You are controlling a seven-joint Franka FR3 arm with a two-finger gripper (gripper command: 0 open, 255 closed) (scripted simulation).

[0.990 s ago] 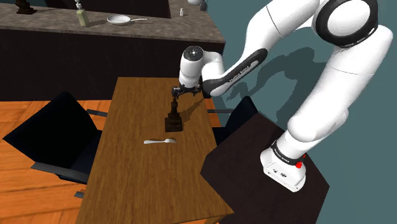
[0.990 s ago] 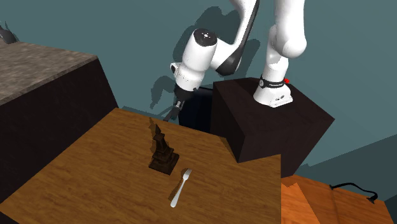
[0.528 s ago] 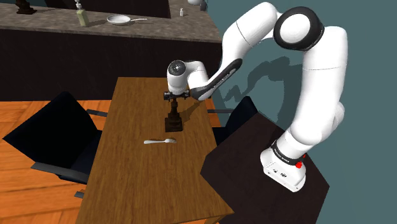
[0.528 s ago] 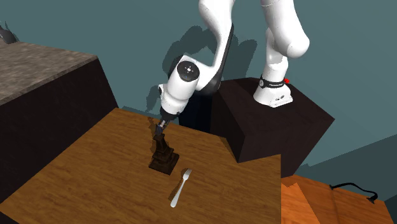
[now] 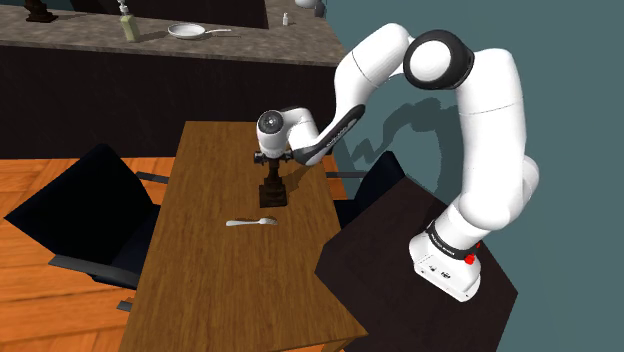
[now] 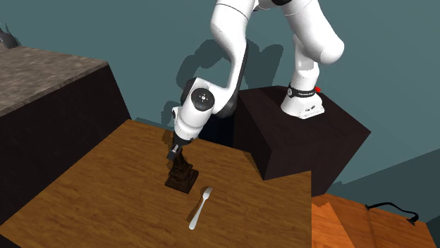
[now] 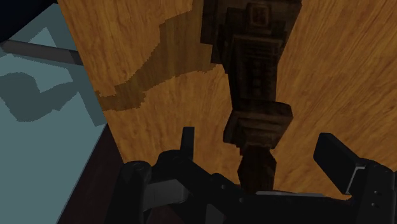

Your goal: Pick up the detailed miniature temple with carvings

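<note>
The jaws stand open astride the spire of the upright temple (image 7: 254, 83), apparently clear of it, so placed above the surface (image 5: 220, 290) that closing would clasp its narrow top.

Your shoulder camera sits high beside and a little behind the stand (image 5: 385, 262), looking down along the wooden tabletop (image 5: 200, 285) toward the stone counter (image 5: 100, 42) beyond its far end. Your second exterior camera faces the arm (image 6: 314, 42) from across the tabletop, lower and nearer, with the stand at its upper right. Both take in the miniature temple (image 5: 271, 190), the fork (image 5: 250, 222) and the stand. Your wrist camera looks down along the pincer (image 7: 257, 147), very close above the temple.
</note>
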